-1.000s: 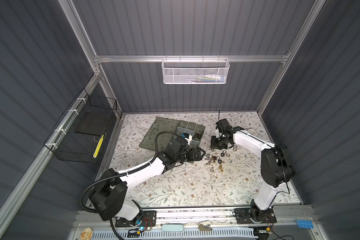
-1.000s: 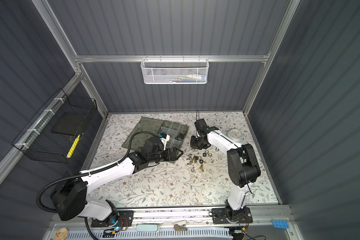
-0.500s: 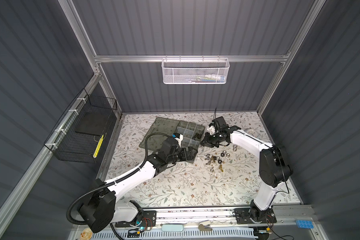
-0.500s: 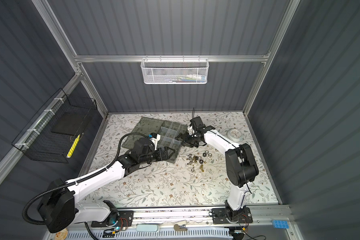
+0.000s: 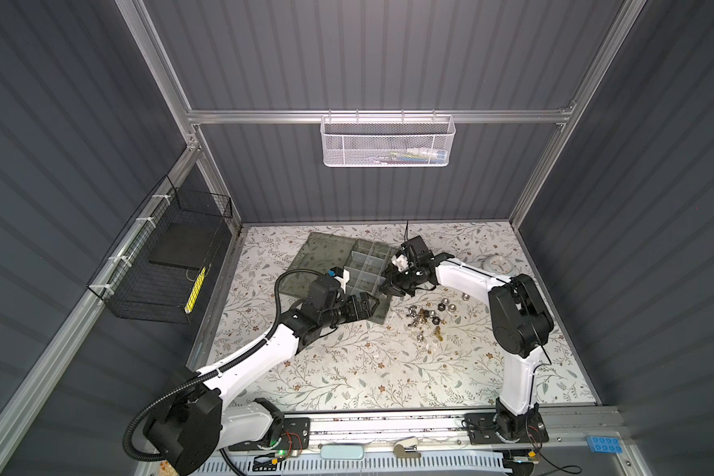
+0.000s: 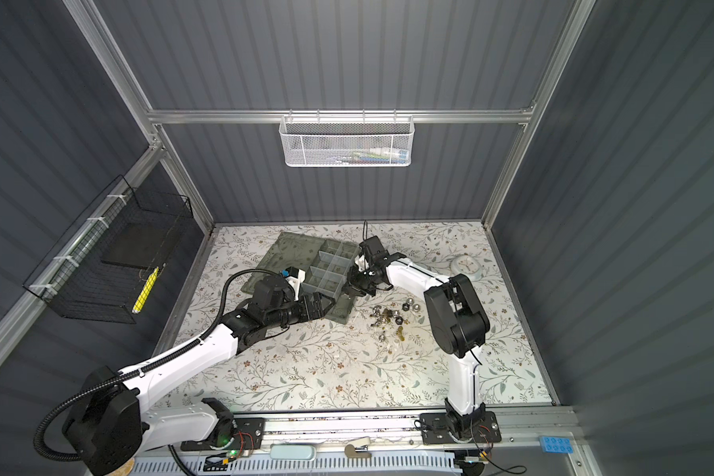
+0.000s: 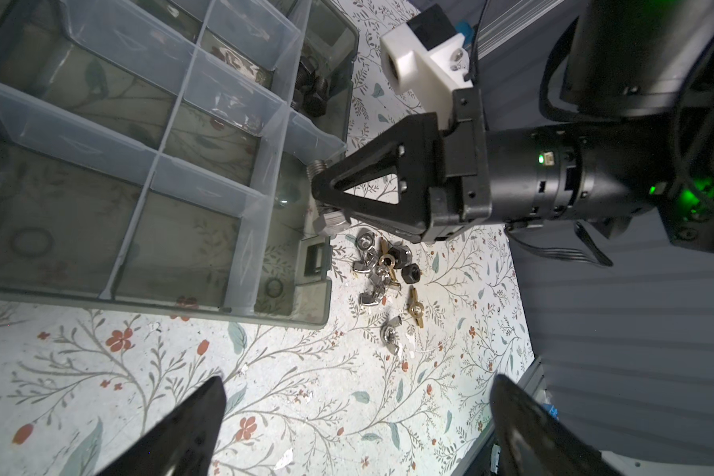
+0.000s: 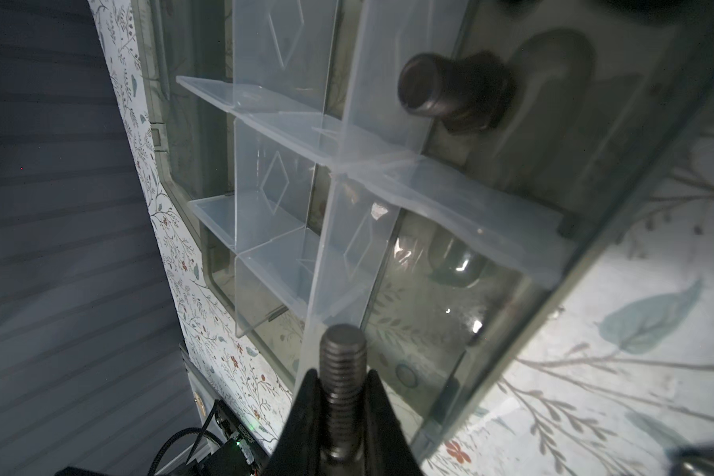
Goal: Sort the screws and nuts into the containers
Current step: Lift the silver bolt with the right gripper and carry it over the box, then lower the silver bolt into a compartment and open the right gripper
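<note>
Pinching silver screw (image 8: 344, 344) by shank, right claw (image 8: 342, 376) hovering over organiser box (image 7: 207, 308) edge; left claw (image 7: 358, 383) hanging spread wide over worktop (image 7: 141, 354) near box corner

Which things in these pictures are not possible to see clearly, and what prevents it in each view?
Head of the screw: right wrist view, mostly hidden inside the right gripper.
Loose nuts: both top views, too small to count.
Dark piece: right wrist view, out of focus, kind unclear.
Contents of the white mesh basket: both top views, veiled by the mesh.
</note>
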Robot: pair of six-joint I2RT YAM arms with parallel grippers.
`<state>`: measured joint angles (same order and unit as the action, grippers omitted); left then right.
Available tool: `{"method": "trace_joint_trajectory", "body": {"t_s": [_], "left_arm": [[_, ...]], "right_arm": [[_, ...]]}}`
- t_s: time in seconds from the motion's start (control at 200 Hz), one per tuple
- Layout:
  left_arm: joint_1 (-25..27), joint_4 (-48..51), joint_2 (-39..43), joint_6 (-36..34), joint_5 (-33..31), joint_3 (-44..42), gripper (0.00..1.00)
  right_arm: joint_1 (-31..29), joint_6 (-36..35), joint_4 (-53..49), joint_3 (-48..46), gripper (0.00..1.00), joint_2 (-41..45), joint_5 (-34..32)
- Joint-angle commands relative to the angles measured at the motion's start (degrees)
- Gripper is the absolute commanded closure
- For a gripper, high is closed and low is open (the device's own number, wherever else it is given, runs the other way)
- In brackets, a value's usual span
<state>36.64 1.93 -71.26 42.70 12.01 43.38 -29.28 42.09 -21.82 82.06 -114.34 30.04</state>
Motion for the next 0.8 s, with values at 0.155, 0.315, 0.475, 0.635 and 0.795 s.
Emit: {"method": "trace_joint_trajectory", "body": {"t_s": [0.155,0.315,0.475,0.635,0.795], "left_arm": [[-0.2,1.8,2.6,0.4,0.2,-0.9,0.0],[-0.2,2.0,2.9,0.7,-0.3,-1.4,0.0],[-0.2,1.6,2.2,1.2,0.2,-1.1,0.0],[-0.2,2.4,3.5,1.3,-0.9,-1.2,0.0],[-0.2,2.8,4.1,1.2,-1.4,-1.3,0.0]], "right_arm": [[-0.6,1.3,1.8,1.5,0.82,-3.5,1.0],[-0.6,1.8,2.3,1.5,0.81,-4.2,1.5],[-0.6,1.4,2.3,1.7,0.77,-4.3,1.4],[-0.6,1.0,1.8,2.3,0.71,-4.5,1.6],[-0.6,0.6,1.0,2.7,0.64,-3.7,1.5]]}}
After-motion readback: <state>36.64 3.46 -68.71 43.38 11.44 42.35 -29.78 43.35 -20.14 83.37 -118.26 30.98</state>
